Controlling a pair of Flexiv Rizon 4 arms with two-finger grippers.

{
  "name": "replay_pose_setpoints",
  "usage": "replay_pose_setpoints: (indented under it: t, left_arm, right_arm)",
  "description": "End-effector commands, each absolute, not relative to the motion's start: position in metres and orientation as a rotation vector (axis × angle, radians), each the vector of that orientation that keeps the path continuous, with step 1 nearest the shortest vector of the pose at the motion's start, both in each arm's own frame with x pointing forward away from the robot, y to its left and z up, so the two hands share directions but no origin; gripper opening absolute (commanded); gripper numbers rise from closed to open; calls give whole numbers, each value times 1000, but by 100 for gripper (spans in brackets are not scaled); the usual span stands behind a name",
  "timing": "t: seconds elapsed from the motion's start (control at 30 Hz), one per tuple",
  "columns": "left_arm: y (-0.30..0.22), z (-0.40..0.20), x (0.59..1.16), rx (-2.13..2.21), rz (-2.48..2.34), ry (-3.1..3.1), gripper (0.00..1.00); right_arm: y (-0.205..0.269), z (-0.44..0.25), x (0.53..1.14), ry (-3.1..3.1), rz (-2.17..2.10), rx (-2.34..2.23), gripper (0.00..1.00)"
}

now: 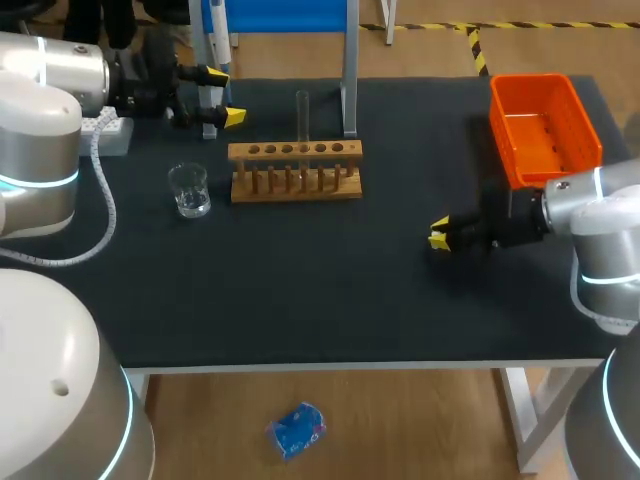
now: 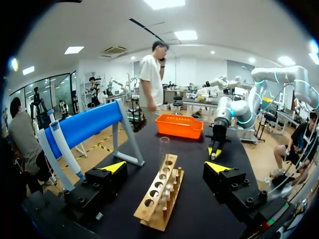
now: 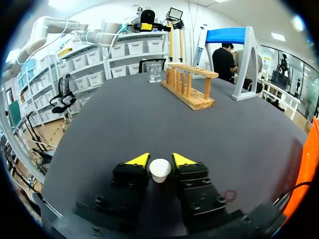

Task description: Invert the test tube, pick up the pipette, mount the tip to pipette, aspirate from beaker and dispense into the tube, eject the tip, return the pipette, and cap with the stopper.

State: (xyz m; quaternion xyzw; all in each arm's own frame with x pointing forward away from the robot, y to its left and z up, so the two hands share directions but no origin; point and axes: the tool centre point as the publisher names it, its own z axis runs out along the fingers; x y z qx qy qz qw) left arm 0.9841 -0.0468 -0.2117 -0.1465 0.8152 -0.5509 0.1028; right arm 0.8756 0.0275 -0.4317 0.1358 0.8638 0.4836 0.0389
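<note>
Left hand [image 1: 224,95]: fingers standing apart, pipette [image 2: 64,149] hanging on stand [image 2: 94,122] just beside one finger, not between.
Right hand [image 3: 160,162]: clamping stopper [image 3: 160,170].
Test tube [image 1: 302,112]: standing in rack [image 1: 295,172].
Step, likely: picking stopper; closing right fingers on it at the table.

Clear test tube [image 1: 302,115] upright in wooden rack [image 1: 295,170], glass beaker [image 1: 189,190] just beside — white stopper [image 3: 160,171] in right gripper [image 3: 160,159]
</note>
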Motion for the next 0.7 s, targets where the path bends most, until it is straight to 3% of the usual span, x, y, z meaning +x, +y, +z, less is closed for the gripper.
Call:
replay_pose_setpoints:
  t: [0.03, 0.7]
  left_arm:
    - [-46, -211, 983, -433, -1625, 2406, 100]
    - [-46, -211, 983, -433, -1625, 2406, 100]
  right_arm:
    - [26, -433, 875, 2641, 1489, 414, 0]
    - [38, -386, 879, 2631, 1451, 341, 0]
